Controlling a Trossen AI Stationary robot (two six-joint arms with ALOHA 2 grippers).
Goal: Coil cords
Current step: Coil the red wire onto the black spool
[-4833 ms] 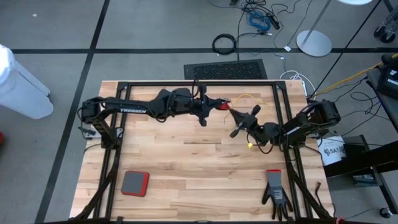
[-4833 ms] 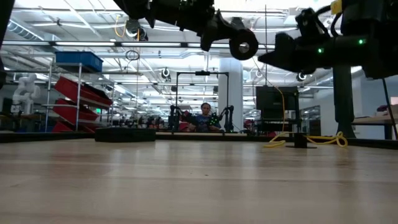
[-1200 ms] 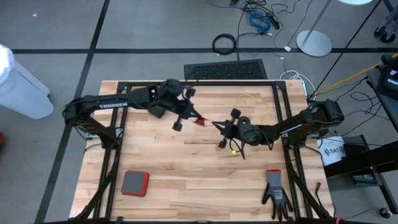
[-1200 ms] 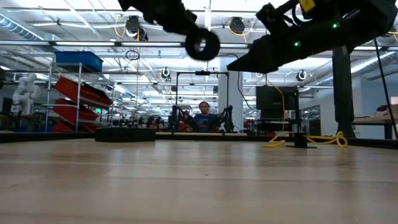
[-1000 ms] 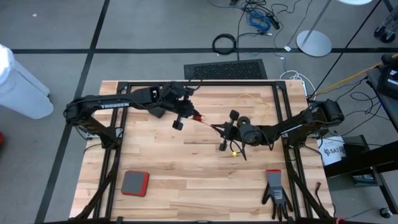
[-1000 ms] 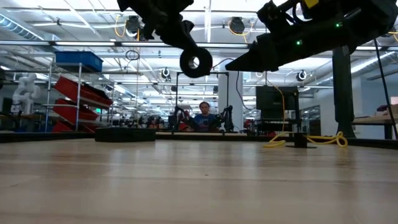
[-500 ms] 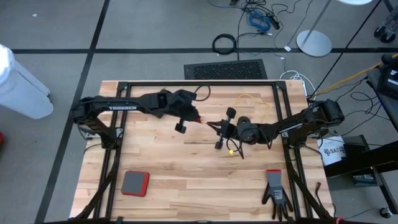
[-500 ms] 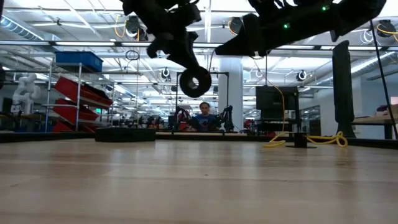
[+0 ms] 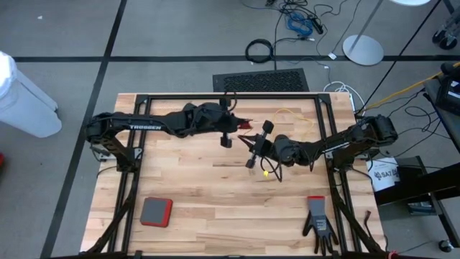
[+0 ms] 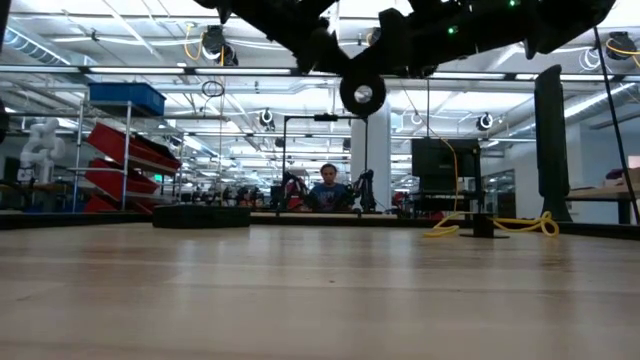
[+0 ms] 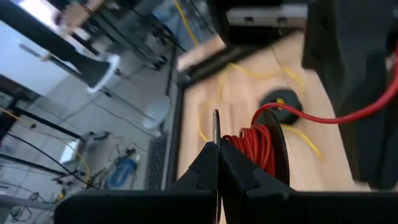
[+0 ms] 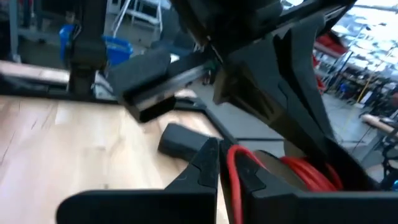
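Red thin cord [image 11: 348, 115] runs as a slack, curving strand between the two hands, and its line across the middle of the worktop [image 9: 215, 208] is what the coming winding move turns on. At one end sits the small round black reel wound with red cord [image 11: 264, 146], just beyond the pinched tip of the left hand [image 9: 228, 129]; in the low view that reel [image 10: 361, 94] hangs well above the wood. The left hand's fingers are pressed together, seemingly on the reel's rim, though the exact contact is hard to make out. The right hand [image 9: 253, 150] is close beside it, its fingers also closed, with the red strand passing between them. So the reel lies nearest the left hand, while the free length leads away toward the right hand. A second black reel [image 11: 280, 102] rests on the boards on the right arm's side with a loose thin yellow cord [image 9: 287, 115] straggling around it, apart from both hands and not yet wound.
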